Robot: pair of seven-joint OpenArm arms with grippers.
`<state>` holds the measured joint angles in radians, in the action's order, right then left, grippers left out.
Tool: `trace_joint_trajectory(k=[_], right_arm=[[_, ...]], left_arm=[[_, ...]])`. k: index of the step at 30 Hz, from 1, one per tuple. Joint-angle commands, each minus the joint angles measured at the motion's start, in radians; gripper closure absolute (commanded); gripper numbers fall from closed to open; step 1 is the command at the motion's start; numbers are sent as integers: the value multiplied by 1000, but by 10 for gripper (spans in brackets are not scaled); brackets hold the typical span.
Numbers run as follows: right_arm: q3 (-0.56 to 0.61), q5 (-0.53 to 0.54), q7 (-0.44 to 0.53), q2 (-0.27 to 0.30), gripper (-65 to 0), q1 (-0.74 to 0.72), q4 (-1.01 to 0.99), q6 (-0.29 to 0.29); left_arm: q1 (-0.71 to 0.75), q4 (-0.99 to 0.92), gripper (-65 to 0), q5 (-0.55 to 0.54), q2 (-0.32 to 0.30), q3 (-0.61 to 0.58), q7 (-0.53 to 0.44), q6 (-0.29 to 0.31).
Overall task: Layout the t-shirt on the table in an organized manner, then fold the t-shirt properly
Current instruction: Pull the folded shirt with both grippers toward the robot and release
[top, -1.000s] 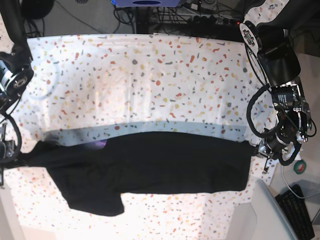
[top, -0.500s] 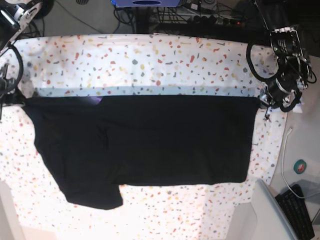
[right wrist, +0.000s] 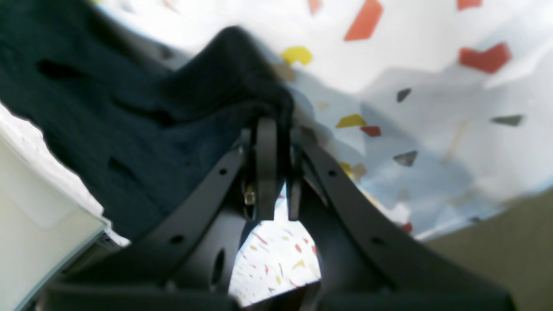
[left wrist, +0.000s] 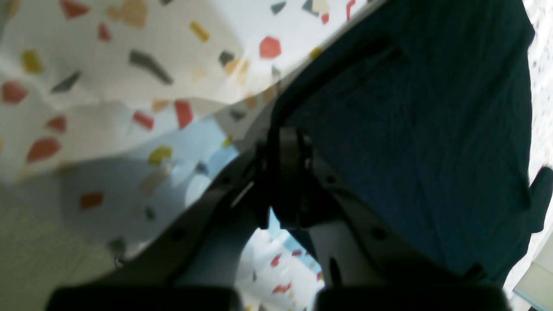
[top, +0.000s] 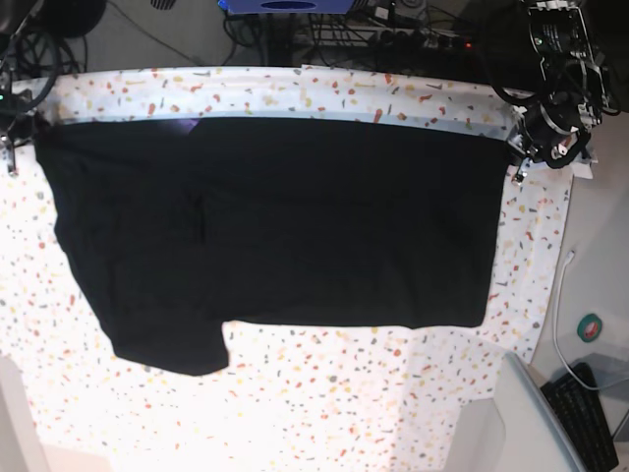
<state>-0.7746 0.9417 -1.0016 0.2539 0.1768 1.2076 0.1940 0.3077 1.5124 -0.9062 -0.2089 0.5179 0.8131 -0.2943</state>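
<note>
The black t-shirt (top: 295, 226) lies spread across the speckled table (top: 295, 413), its upper edge pulled taut near the far side. A bit of purple print (top: 187, 125) shows at that edge, and one sleeve hangs toward the lower left. At the right end, my left gripper (top: 516, 157) is shut on the shirt's corner; in the left wrist view its fingertips (left wrist: 285, 142) pinch the dark fabric (left wrist: 410, 129). My right gripper (top: 15, 138) is shut on the left corner, and the right wrist view shows the cloth (right wrist: 129, 108) bunched over that gripper (right wrist: 272, 125).
A pale bin (top: 521, 423) and a keyboard (top: 590, 413) sit at the lower right, past the table's edge. A green roll (top: 591, 327) and a white cable (top: 558, 295) lie on the side surface. Cables (top: 373, 29) crowd the floor behind the table.
Both grippers have carried the shirt's upper edge toward the far side of the table. The folded-over shirt has opened out and now covers much more of the cloth.
</note>
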Motion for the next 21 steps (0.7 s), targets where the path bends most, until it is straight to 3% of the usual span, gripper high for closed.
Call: trace_joint_trajectory(k=[1,7,12,21], right_arm=[[-7,7,19,23,0,7,39,-6],[-7,7,13,23,0,53,74,-4],[-7,7,13,2,0,79,74,-4],[-7,7,11,-24,0,79,76,0]], left_arm=[[14,30,0,3,-17,8,-18,2],[84,61,0,3,-17,18,-18,0],[91,60,0,3,-1,112,-14,2],[86,55,0,3,-1,110,-11,0]])
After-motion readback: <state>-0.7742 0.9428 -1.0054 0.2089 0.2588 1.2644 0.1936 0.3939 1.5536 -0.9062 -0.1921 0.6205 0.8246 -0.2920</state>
